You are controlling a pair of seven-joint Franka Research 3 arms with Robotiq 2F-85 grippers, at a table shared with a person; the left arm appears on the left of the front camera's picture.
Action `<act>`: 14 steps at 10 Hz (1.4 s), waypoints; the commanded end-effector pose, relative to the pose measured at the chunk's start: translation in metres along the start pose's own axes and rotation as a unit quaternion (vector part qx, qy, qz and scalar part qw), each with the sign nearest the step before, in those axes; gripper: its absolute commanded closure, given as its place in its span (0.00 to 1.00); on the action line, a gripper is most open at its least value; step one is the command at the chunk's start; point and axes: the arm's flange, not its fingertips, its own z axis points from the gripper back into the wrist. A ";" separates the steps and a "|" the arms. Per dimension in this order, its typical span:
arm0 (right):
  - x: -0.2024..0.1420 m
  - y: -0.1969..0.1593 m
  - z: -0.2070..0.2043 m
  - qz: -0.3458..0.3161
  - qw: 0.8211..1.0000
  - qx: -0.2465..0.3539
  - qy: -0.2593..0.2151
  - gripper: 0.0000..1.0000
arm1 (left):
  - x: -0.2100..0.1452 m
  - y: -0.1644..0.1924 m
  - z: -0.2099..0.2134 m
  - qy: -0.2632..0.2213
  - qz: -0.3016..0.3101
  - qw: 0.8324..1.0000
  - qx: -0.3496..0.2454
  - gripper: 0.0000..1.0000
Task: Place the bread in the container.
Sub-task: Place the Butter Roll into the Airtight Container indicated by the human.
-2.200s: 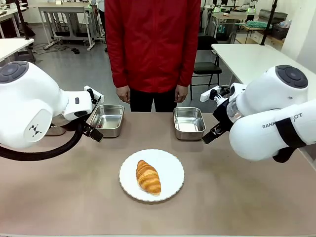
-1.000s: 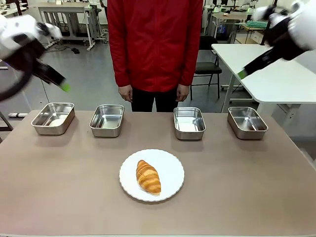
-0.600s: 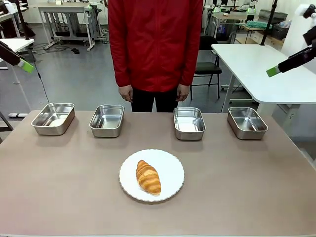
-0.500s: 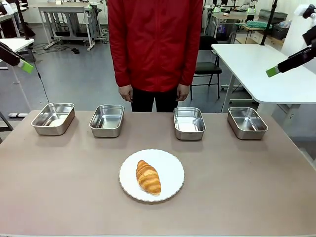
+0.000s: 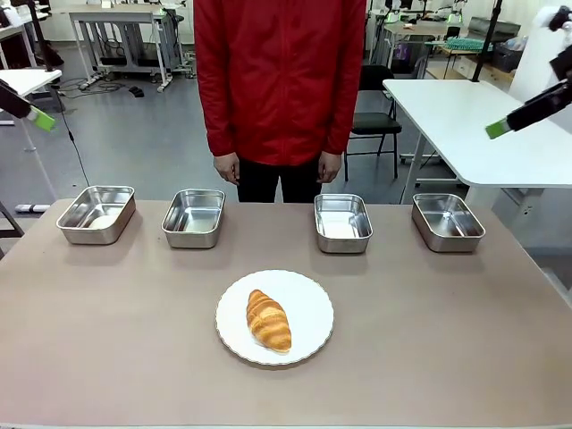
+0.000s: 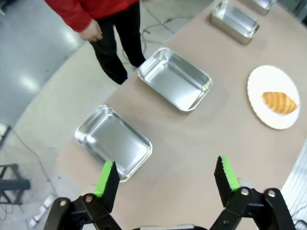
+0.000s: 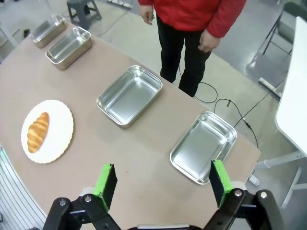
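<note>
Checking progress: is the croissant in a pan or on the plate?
On the plate. The croissant lies on the white plate, nearer the camera than the steel pans.

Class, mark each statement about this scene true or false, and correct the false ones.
1. The bread lies on the white plate. True.
2. Five steel pans stand in a row. False: there are four, from the leftmost pan to the rightmost pan.
3. The left gripper is shut on the bread. False: it is open and empty, well clear of the bread.
4. The person's hands hang down, touching nothing. True.
</note>
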 end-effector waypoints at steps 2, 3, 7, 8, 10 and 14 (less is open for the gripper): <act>-0.036 -0.045 0.023 0.036 0.997 0.052 -0.040 0.00 | -0.015 0.047 0.029 -0.056 0.003 0.998 -0.038 0.00; -0.043 -0.049 0.024 0.037 0.996 0.063 -0.047 0.00 | -0.024 0.054 0.040 -0.068 -0.004 0.997 -0.024 0.00; -0.074 -0.072 0.037 0.022 0.996 0.060 -0.060 0.00 | -0.060 0.076 0.067 -0.109 -0.032 0.993 0.018 0.00; -0.079 -0.075 0.038 0.019 0.996 0.058 -0.062 0.00 | -0.065 0.076 0.073 -0.112 -0.039 0.993 0.026 0.00; -0.085 -0.082 0.040 0.012 0.996 0.051 -0.067 0.00 | -0.071 0.077 0.081 -0.119 -0.031 0.992 0.035 0.00; -0.084 -0.082 0.042 0.013 0.996 0.047 -0.072 0.00 | -0.071 0.059 0.080 -0.124 -0.001 0.992 0.031 0.00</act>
